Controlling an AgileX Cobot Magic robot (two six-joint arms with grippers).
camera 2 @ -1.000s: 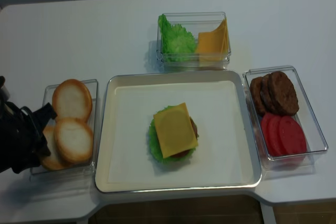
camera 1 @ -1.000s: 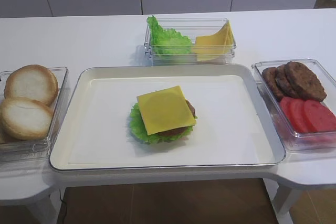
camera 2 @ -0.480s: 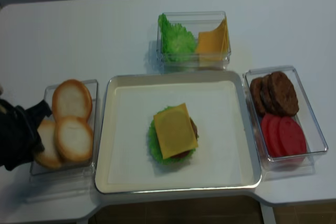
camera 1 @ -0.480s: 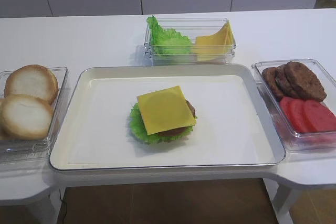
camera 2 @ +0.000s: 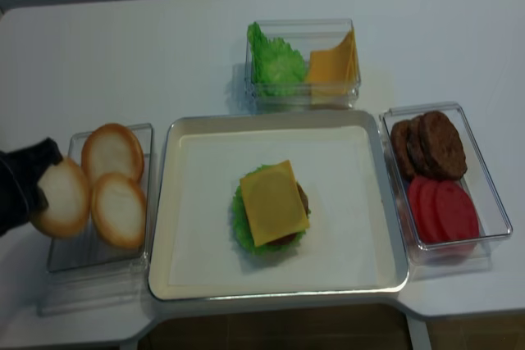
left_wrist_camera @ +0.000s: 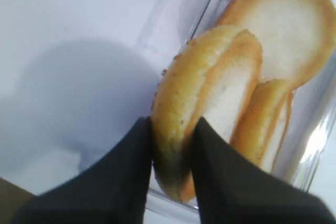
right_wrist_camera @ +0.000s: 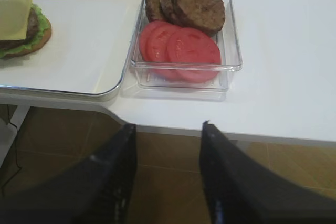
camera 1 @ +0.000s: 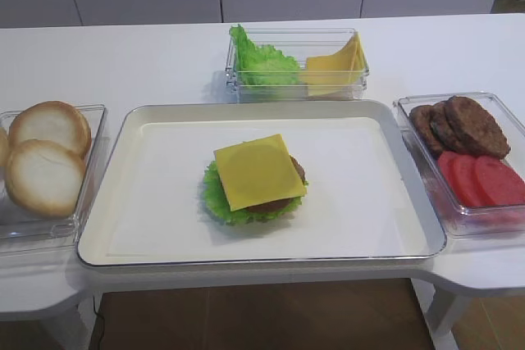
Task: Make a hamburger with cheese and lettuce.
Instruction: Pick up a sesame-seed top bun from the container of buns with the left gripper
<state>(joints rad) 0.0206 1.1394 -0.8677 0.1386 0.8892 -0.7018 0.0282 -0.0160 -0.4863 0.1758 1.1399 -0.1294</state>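
On the white tray (camera 1: 148, 227) lies the hamburger stack: ruffled green lettuce (camera 1: 220, 199), a brown patty (camera 1: 296, 171) and the square yellow cheese (camera 1: 258, 171) on top. The right wrist view shows a bun base (right_wrist_camera: 46, 36) under the lettuce. My left gripper (left_wrist_camera: 173, 129) is shut on a bun half (left_wrist_camera: 210, 82) with a golden crust and a pale cut face. It holds the half on edge over the left end of the bun box (camera 2: 74, 256). From above, that gripper (camera 2: 33, 176) is dark at the far left. My right gripper (right_wrist_camera: 168, 127) is open with nothing between its fingers, off the table's front edge.
Two more bun halves (camera 2: 112, 152) (camera 2: 119, 209) lie in the left box. A clear box (camera 1: 328, 37) behind the tray holds a lettuce clump and cheese slices. On the right, another box (camera 1: 406, 104) holds patties (camera 1: 472, 125) and tomato slices (camera 1: 484, 179).
My left gripper has lifted the bun half up out of the box and toward the left. The remaining halves shifted slightly. The right gripper has stayed put.
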